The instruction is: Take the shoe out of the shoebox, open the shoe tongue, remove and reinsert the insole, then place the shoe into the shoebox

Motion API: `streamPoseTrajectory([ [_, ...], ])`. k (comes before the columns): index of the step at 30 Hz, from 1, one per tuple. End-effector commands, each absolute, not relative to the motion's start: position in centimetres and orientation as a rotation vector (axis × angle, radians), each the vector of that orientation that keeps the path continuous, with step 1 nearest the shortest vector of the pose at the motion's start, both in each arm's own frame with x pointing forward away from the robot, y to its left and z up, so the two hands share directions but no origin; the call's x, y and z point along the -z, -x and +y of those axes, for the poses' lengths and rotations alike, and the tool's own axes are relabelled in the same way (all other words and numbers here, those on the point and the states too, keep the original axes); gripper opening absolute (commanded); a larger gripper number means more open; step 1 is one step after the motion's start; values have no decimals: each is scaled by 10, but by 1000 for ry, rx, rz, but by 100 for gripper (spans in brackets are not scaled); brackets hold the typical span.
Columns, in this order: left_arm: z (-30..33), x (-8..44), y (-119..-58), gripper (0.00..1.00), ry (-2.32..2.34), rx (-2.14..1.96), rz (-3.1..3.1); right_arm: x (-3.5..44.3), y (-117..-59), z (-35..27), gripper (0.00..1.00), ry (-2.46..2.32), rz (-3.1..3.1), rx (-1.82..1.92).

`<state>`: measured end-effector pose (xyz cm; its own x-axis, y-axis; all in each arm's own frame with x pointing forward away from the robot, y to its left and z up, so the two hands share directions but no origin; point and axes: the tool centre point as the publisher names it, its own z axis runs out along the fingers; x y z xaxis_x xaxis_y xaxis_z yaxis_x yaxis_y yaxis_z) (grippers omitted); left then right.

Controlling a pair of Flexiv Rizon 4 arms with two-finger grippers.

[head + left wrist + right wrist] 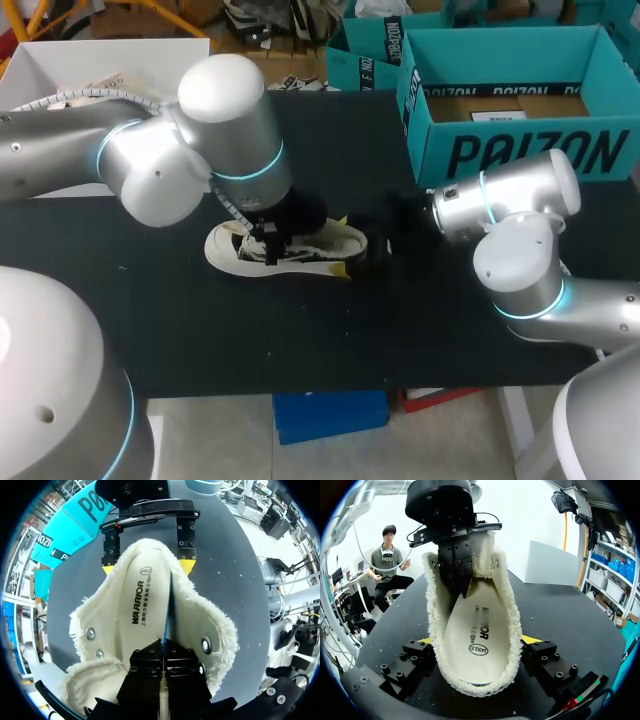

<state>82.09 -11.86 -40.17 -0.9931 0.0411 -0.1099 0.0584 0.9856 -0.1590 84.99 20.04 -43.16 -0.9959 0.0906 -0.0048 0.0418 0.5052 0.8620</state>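
A cream shoe point(225, 250) with a fleece lining lies on the black table point(330, 330), toe towards my left side. My right gripper point(345, 245) holds it at the heel; in the right wrist view both fingers point(420, 652) press the fleece sides of the shoe point(512, 625). My left gripper point(165, 652) reaches down into the shoe's mouth, shut on the edge of the printed insole point(140, 615), which stands slightly tilted inside. The right wrist view shows the left gripper point(462, 587) tip on the insole point(470, 635). The teal shoebox point(520, 150) stands open at the back right.
A white box point(60, 70) sits at the back left behind my left arm. The teal shoebox's near wall stands close behind my right arm's wrist.
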Motion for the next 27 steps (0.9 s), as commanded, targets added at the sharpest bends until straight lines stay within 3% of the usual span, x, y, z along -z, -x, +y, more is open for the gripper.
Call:
streamPoseTrajectory([
  [1, -110, 397, -819, 0, -89, 295, 3032, 436, -853, 197, 0, -120, 2683, -1531],
  [27, -119, 392, -818, 0, -119, 397, 3078, 436, -853, 197, 0, -120, 2683, -1531],
])
